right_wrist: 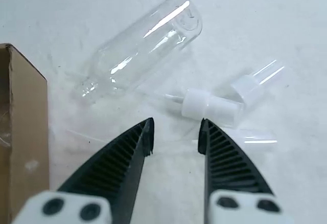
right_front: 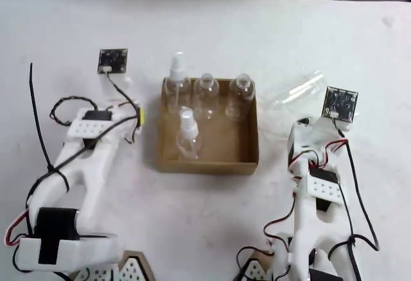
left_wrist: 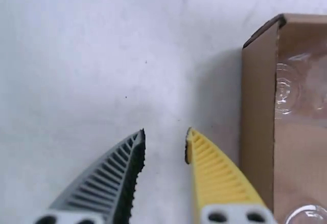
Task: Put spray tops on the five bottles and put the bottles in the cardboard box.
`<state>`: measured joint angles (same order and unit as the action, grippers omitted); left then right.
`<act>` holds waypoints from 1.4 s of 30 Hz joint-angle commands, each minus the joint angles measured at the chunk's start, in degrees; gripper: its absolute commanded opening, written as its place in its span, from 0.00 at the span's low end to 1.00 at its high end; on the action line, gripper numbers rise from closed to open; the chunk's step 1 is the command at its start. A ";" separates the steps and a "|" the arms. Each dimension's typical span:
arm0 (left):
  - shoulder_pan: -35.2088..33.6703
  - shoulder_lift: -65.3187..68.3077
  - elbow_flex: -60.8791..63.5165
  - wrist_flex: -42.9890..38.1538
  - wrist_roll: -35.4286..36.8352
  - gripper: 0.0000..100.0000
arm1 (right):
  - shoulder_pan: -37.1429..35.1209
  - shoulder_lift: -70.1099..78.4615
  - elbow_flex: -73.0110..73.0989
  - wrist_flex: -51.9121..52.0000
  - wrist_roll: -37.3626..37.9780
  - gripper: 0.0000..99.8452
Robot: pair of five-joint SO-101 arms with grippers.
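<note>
Two capped bottles (right_front: 187,140) and two bare-necked bottles (right_front: 241,98) stand in the cardboard box (right_front: 209,164), whose outer wall is just beside the yellow finger of the left gripper (left_wrist: 164,137). That gripper's grey and yellow fingers are a narrow gap apart over the table (right_front: 212,31), with nothing between them. Just beyond the fingertips of the right gripper (right_wrist: 175,134), whose black fingers stand moderately apart and empty, lies a loose spray top (right_wrist: 212,106); farther past the tips the fifth bottle (right_wrist: 143,47) lies on its side, neck bare, apart from the box corner off to one finger's side.
</note>
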<state>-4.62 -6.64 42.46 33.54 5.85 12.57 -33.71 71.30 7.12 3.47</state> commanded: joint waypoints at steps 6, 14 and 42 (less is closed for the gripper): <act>0.75 -1.27 -0.35 -1.14 -0.70 0.12 | 0.04 -0.48 -1.93 -0.57 0.00 0.13; 0.75 -1.19 0.18 -3.60 -0.70 0.12 | -0.40 -0.48 -2.02 -0.13 0.70 0.13; 0.66 -1.19 0.70 -6.51 -0.79 0.12 | -2.77 43.91 -74.46 48.48 43.16 0.13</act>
<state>-4.53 -6.64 44.04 29.14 5.85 11.25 4.70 4.66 54.59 24.75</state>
